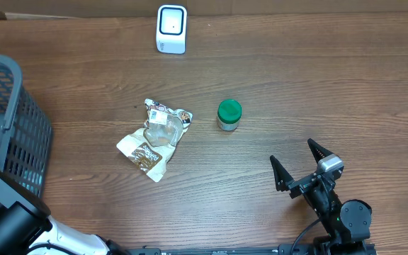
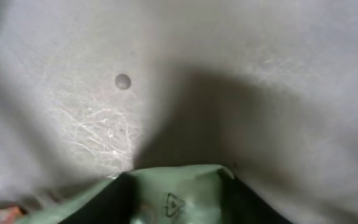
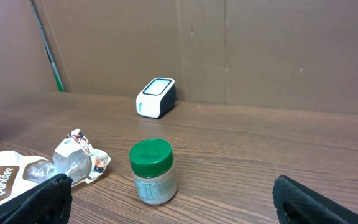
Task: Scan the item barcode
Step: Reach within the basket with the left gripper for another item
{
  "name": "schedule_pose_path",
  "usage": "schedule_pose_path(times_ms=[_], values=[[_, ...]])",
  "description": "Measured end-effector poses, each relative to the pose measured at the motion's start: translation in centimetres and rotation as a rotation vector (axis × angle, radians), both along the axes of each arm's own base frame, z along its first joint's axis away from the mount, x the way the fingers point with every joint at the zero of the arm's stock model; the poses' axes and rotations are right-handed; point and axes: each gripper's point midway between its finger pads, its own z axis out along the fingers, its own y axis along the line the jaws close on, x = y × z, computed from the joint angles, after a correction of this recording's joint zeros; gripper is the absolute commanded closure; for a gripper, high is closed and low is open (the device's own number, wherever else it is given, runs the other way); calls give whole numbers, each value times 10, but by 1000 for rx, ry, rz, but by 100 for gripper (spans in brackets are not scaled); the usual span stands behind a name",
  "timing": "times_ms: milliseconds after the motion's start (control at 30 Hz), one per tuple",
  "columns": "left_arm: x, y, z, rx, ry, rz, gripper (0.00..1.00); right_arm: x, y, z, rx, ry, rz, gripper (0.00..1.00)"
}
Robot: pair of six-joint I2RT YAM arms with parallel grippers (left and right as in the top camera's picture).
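In the left wrist view a pale green packet (image 2: 194,177) with a recycling mark fills the gap between my left gripper's (image 2: 179,194) dark fingers (image 2: 114,202), which press on both its sides, over a blurred grey surface. The overhead view hides that gripper at the grey basket (image 1: 13,127). The white barcode scanner (image 1: 171,28) (image 3: 156,97) stands at the table's far edge. My right gripper (image 1: 302,164) (image 3: 174,198) rests wide open near the front edge, holding nothing, with a green-lidded jar (image 1: 229,114) (image 3: 152,171) standing upright in front of it.
A crumpled snack bag (image 1: 154,138) (image 3: 17,171) lies left of the jar, mid-table. The basket fills the left edge. Cardboard walls (image 3: 260,50) rise behind the scanner.
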Motion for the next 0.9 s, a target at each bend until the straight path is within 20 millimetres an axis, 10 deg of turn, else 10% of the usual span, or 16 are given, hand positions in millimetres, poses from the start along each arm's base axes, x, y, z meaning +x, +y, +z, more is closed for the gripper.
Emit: schedule_pose_path(times_ms=[100,500,667,900], values=[[-2,-2,0,-9,8,-3,96,0,0,0,0,0,0,0],[-6,-6,23,-69,46,-4,96,0,0,0,0,0,0,0],[29,27,102,35,-72,-5,96,0,0,0,0,0,0,0],[89,49,287,280,-520,-27,96,0,0,0,0,0,0,0]])
